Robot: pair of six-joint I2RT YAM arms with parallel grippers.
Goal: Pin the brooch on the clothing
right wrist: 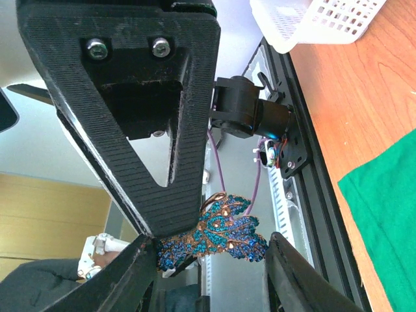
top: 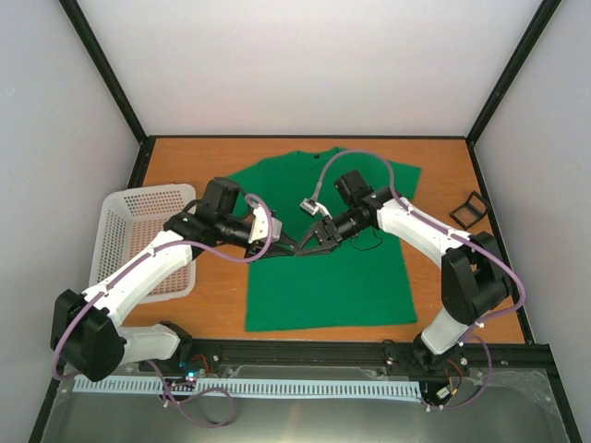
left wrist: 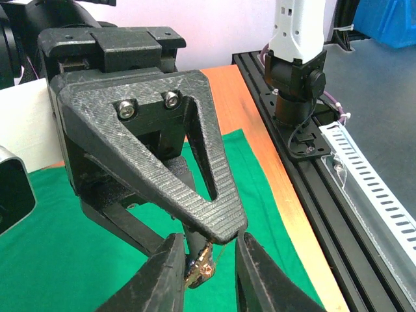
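Observation:
The brooch point(right wrist: 214, 237) is a leaf shape of blue and teal stones on copper metal. It spans the gap between my right gripper's point(right wrist: 211, 242) fingers, which are shut on its two ends. In the left wrist view the brooch point(left wrist: 200, 270) shows edge-on with a thin pin wire beside it. My left gripper point(left wrist: 209, 252) is open around it, one finger touching the brooch. Both grippers point(top: 297, 245) meet tip to tip above the middle of the green T-shirt point(top: 323, 286), which lies flat on the table.
A white mesh basket point(top: 138, 231) stands at the left, beside the left arm. A small black square frame box point(top: 469, 209) lies at the right, off the shirt. The black rail point(left wrist: 325, 188) runs along the near table edge.

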